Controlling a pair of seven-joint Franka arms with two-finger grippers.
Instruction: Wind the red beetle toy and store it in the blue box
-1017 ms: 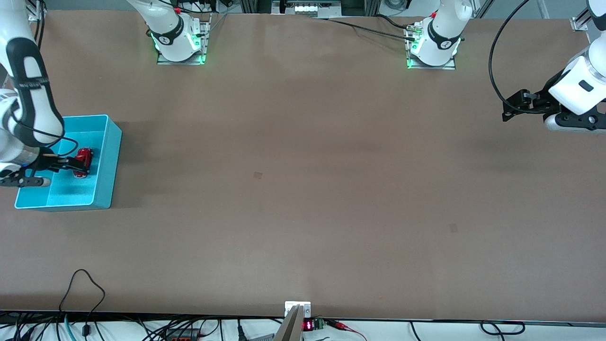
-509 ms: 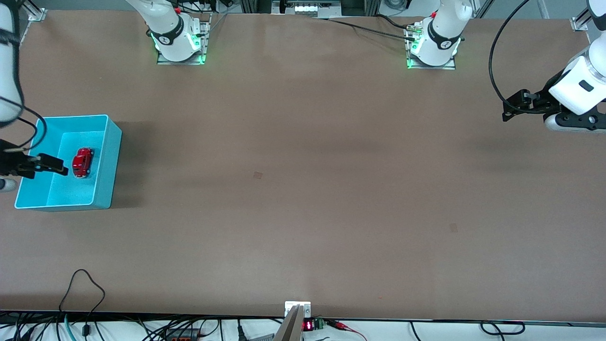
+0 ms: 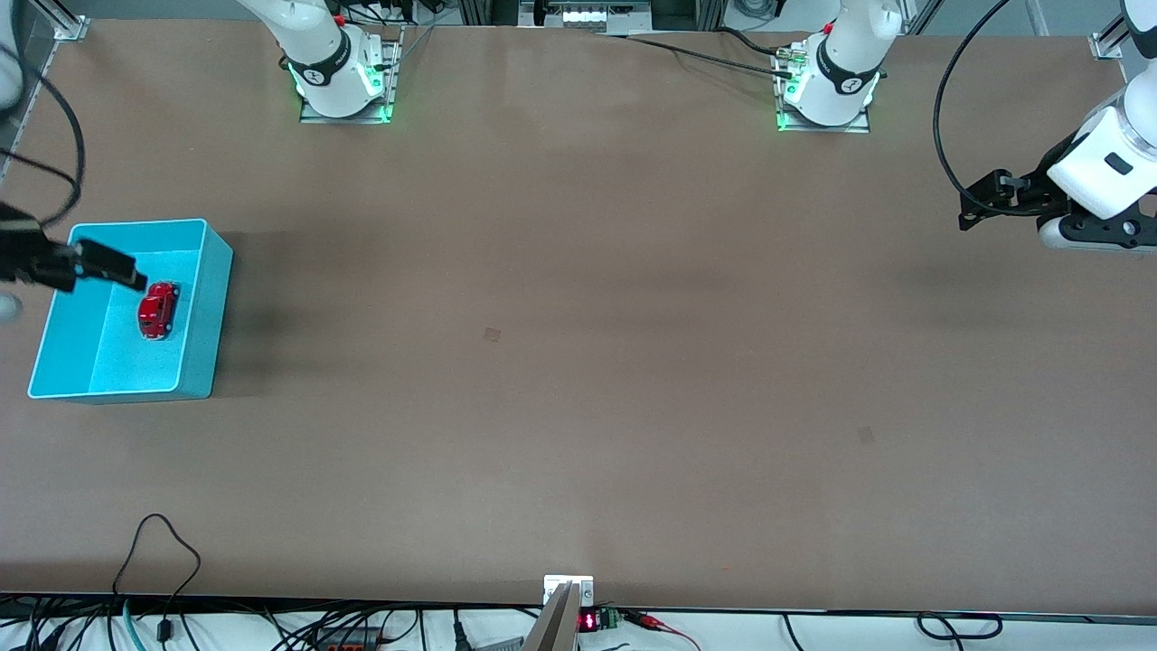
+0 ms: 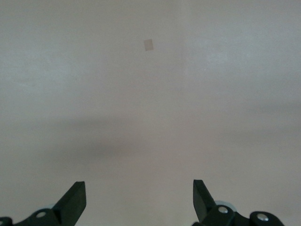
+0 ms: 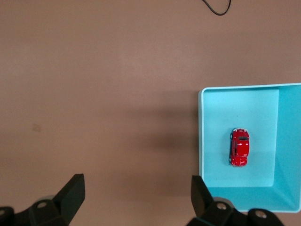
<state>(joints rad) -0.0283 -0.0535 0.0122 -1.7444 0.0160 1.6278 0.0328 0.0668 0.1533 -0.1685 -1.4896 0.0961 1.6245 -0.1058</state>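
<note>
The red beetle toy (image 3: 157, 310) lies on the floor of the blue box (image 3: 217, 316), which stands at the right arm's end of the table. My right gripper (image 3: 126, 271) is open and empty, raised in the air over the box. The right wrist view shows the toy (image 5: 240, 147) inside the box (image 5: 201, 136), with only bare table between my right gripper's (image 5: 136, 193) fingers. My left gripper (image 3: 967, 212) is open and empty and waits over the left arm's end of the table. The left wrist view shows my left gripper (image 4: 138, 197) over bare table.
The brown table (image 3: 578, 362) stretches between the two arms' ends. Both arm bases (image 3: 339, 77) stand along its farther edge. Cables (image 3: 158, 561) lie at the edge nearest the front camera. A small pale patch (image 3: 492, 334) marks the table's middle.
My right gripper has risen from around the toy in the box and drawn away from it. The toy stays in the box. The left arm has not moved.
</note>
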